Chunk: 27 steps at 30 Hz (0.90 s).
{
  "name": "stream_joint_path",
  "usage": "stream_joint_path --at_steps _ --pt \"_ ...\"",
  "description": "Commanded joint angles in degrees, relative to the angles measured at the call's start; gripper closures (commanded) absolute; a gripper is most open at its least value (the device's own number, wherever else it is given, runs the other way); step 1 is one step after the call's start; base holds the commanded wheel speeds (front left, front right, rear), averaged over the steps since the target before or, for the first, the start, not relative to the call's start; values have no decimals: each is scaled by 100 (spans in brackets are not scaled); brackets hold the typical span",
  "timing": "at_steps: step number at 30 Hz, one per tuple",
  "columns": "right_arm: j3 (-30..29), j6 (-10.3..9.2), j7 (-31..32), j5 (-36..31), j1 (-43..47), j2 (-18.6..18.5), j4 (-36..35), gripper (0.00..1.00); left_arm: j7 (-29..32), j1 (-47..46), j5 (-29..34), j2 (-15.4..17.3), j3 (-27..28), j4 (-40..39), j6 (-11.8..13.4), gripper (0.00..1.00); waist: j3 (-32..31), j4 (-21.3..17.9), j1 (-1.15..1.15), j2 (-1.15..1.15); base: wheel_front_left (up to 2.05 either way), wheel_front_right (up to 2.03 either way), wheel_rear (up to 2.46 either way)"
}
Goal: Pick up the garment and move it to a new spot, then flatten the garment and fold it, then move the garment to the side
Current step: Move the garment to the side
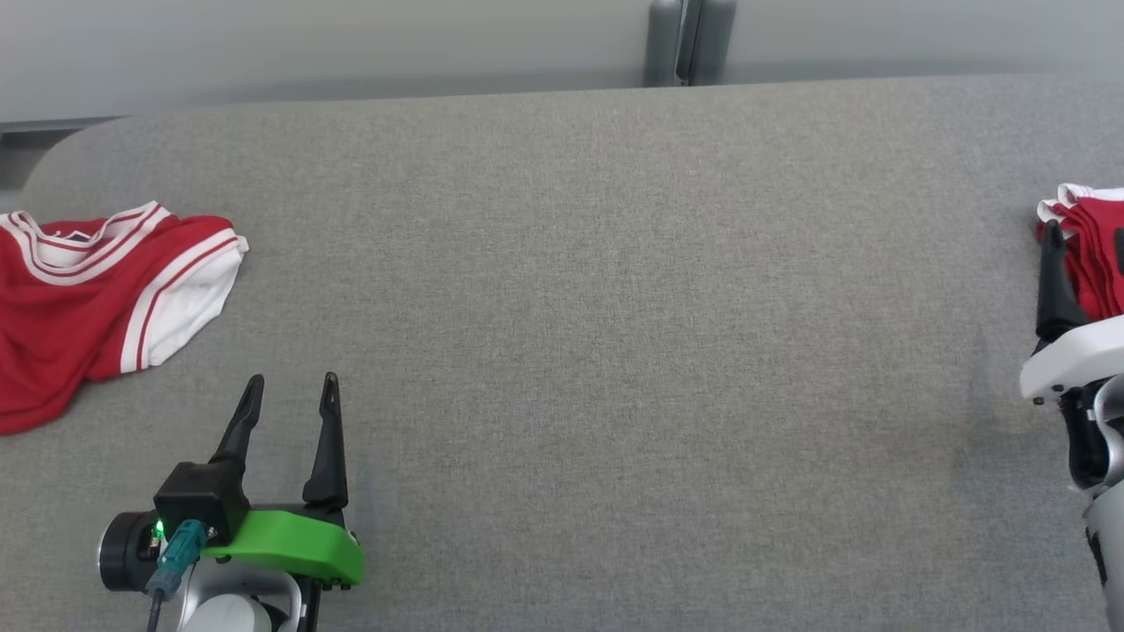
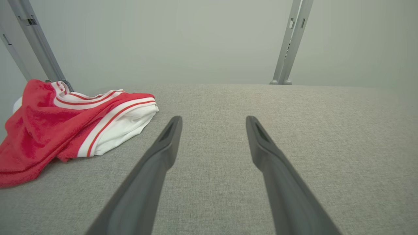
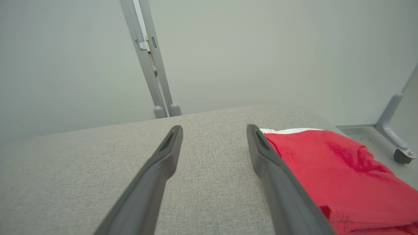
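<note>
Grey woven cloth covers the tabletop. Two red heaps lie on it. One crumpled jersey, smooth with white striped trim, is at the left edge. One pile, perhaps several folded pieces, is at the right edge. Left gripper and right gripper both gape wide, empty.

Garment L; prob. folded pile R
</note>
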Motion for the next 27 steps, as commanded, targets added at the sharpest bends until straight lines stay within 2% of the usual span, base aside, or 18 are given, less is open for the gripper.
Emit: stream_joint_path --at_steps 1,5,12,22,27 --pt "-15 -5 -32 20 218 118 -183 0 -38 67 -3 26 30 51 50 0 -445 204 0 0 0 0 0" --pt "164 -5 78 -48 648 458 -692 0 -64 125 -66 5 132 200 146 0 -616 212 0 0 0 0 0" --pt "214 -6 275 -241 1261 951 -1407 0 -182 81 -139 -63 201 457 66 0 -843 259 0 0 0 0 0" --pt "67 -5 434 -528 2084 1567 -2096 0 -254 126 -179 -90 203 737 -426 0 -1128 351 0 0 0 0 0" --pt "94 -5 382 -741 2393 1707 -2269 0 -246 286 -29 -141 342 564 -668 0 -1206 344 0 0 0 0 0"
